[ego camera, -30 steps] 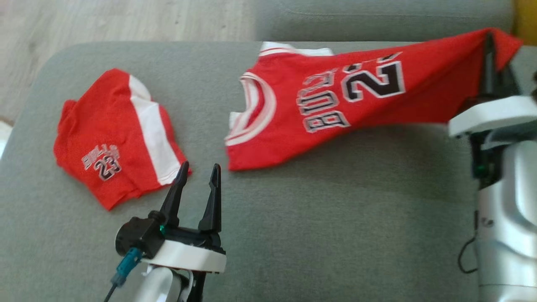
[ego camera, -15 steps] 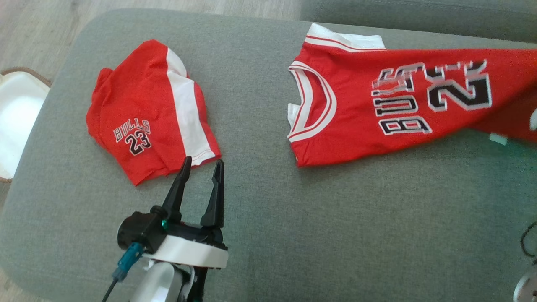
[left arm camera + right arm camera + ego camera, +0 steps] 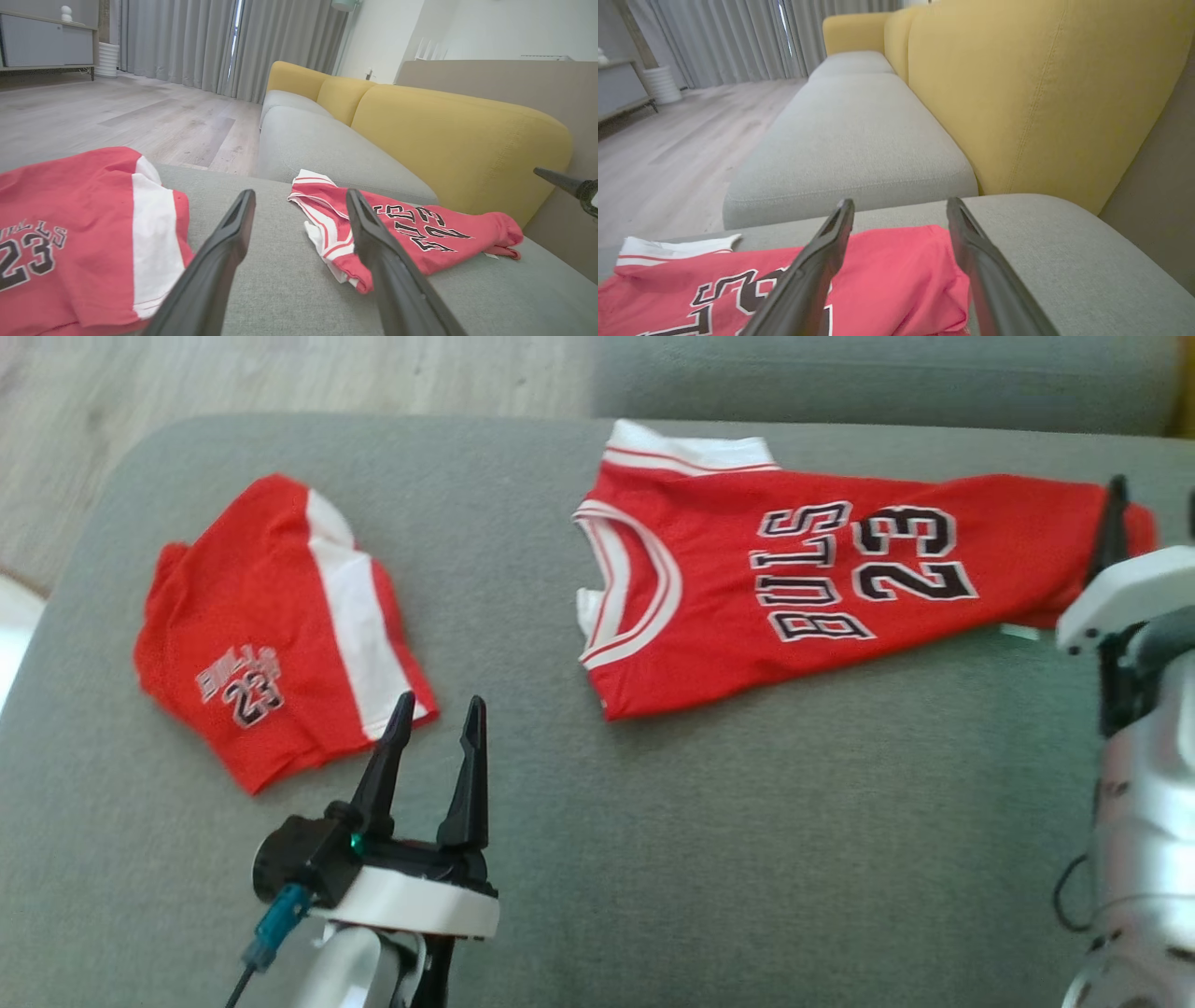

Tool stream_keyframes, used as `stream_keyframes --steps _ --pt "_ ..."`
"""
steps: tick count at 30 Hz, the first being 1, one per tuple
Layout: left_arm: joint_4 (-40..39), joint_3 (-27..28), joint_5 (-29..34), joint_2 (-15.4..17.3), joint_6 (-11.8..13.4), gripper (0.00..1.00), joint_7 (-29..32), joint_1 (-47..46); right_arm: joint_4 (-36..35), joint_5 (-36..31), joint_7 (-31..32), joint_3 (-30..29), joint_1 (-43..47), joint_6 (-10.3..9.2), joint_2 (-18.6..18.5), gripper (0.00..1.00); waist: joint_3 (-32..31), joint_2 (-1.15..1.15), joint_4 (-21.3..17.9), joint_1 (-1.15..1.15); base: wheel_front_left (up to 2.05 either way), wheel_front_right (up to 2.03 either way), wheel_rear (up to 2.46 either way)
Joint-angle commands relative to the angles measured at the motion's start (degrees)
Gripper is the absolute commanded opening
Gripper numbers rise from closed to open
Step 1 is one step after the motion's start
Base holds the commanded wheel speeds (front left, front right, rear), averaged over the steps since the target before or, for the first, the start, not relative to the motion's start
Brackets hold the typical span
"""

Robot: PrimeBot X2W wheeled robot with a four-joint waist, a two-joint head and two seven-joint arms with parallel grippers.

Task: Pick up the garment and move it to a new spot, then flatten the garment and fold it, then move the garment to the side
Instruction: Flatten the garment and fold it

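Right now the right end effector (image 3: 900,205) stands with its fingers spread and nothing between them. The hem end of the red jersey (image 3: 794,588) lies just under and ahead of those fingers, resting on the grey sofa cushion (image 3: 747,859). From there the jersey runs away to that end effector's left, number side up, collar at the far end. The left end effector (image 3: 439,702) is spread too and holds nothing. A pair of red shorts (image 3: 271,635) sits just beyond its left finger, and the jersey's collar lies well ahead and to its right.

The jersey looks light, thin and entirely limp, so it should drape and crumple wherever it is not supported. It narrows and bunches toward the hem, and a white-trimmed shoulder is folded out past the collar, so it is not yet flat. The fabric is probably a smooth sports knit, which may slide between hard fingers unless a fair bite of cloth is taken.

Good places to take hold seem to be the two hem corners near the right end effector and the shoulders beside the collar. Pinching only the top layer would likely lift the front off the back instead of spreading both.
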Motion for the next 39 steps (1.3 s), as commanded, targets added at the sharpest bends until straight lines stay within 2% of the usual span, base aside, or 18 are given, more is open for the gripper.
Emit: stream_keyframes --steps 1,6,11,14,19,23,28,34,39 --pt "-1.8 2.3 0.4 0.1 0.2 1.0 -0.4 -0.8 -2.7 1.9 -1.7 3.1 0.3 -0.04 0.8 1.0 -1.4 0.0 -1.8 0.0 0.0 0.0 0.0" --pt "-2.2 2.8 0.7 0.1 0.3 1.0 -0.4 -0.1 -9.5 10.6 -5.9 11.0 7.1 -0.04 1.8 1.0 -2.3 0.0 -4.0 0.0 0.0 0.0 0.0" --pt "-2.3 2.9 1.1 0.1 0.0 1.0 -0.4 0.0 -18.1 22.7 -8.7 19.3 17.6 -0.04 1.8 1.0 -2.2 0.0 -5.1 0.0 0.0 0.0 0.0" --pt "-2.3 3.2 1.7 0.1 -0.2 1.0 -0.4 -0.1 -23.1 27.4 -10.2 23.1 23.4 -0.04 1.8 1.0 -1.7 0.0 -6.0 0.0 0.0 0.0 0.0" --pt "-0.9 2.9 4.3 0.7 -1.0 1.0 -0.4 -1.5 -28.5 29.9 -11.3 26.2 27.5 -0.04 1.8 1.0 -0.1 0.0 -7.7 0.0 0.0 0.0 0.0" --pt "3.7 -0.8 9.9 4.4 -1.5 1.0 -0.3 -4.2 -30.5 30.6 -11.2 27.1 27.9 -0.04 1.8 1.0 1.5 0.0 -9.3 0.0 0.0 0.0 0.0" --pt "10.9 -5.8 14.3 7.6 -1.9 1.0 2.6 -9.1 -31.5 31.4 -11.2 27.2 27.9 -0.04 1.8 1.0 3.7 0.0 -11.0 0.0 0.0 0.0 0.0" --pt "16.4 -9.4 16.5 9.5 -2.1 1.0 3.8 -13.9 -31.4 32.3 -11.5 27.8 27.3 -0.04 1.8 1.0 5.4 0.0 -12.6 0.0 0.0 0.0 0.0" --pt "19.9 -10.2 19.0 9.9 0.2 1.0 2.0 -17.5 -30.9 32.8 -11.8 28.0 26.6 -0.04 1.8 1.0 6.4 0.0 -13.6 0.0 0.0 0.0 0.0"
